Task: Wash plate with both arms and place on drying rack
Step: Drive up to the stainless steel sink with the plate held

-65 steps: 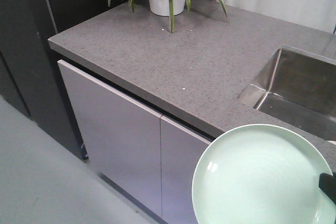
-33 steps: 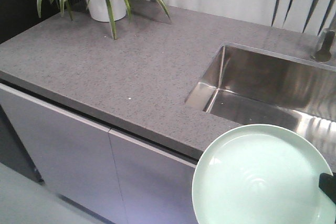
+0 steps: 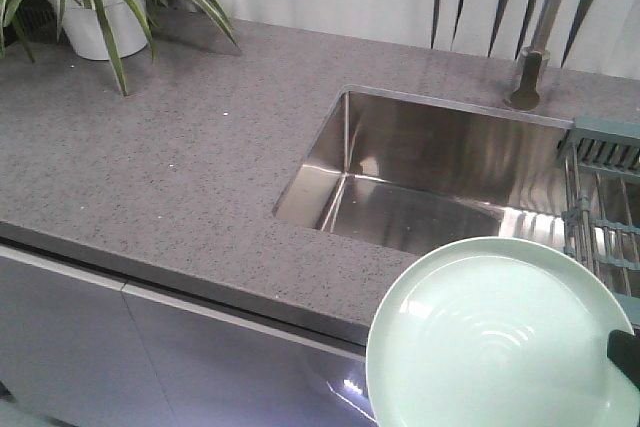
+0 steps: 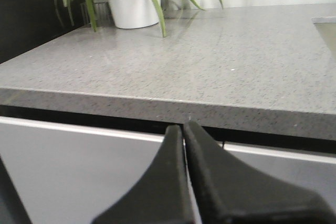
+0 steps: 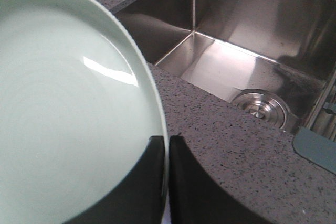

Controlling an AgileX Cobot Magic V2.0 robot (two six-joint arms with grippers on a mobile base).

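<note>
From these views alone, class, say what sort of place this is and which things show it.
Most likely a kitchen: a steel sink set into a grey speckled countertop, a tap behind it, and a wire drying rack at its right end.

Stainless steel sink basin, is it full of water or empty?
Empty: the stainless steel sink basin shows a bare floor and an uncovered round drain.

Bright, even light, white glare on plate (image 3: 500, 337) and sink (image 3: 430, 152), slightly soft focus

Glossy plate (image 3: 490, 347), speckled stone counter (image 3: 180, 177), shiny steel sink (image 3: 430, 162)
</note>
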